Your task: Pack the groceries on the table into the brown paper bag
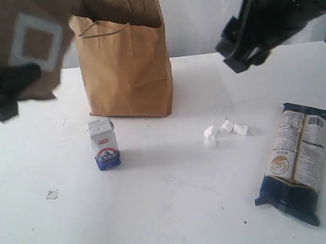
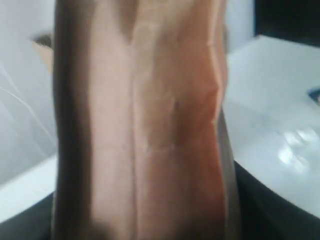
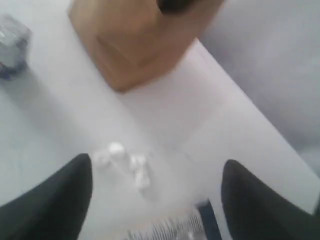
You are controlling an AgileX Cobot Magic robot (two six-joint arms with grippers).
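Pouch of copper-brown foil (image 1: 25,37), soft, light and probably slippery, hangs in the air left of the tall brown kraft paper bag (image 1: 126,68), pinched at its lower edge by the left gripper (image 1: 1,94); a grip nearer its middle would flop less. Right gripper (image 1: 243,53) hovers with fingers spread, empty, above the white tabletop (image 1: 172,213).

Carton (image 1: 103,144) stands before the paper bag (image 1: 128,67); long packet (image 1: 297,161) lies right, on the table (image 1: 160,214)
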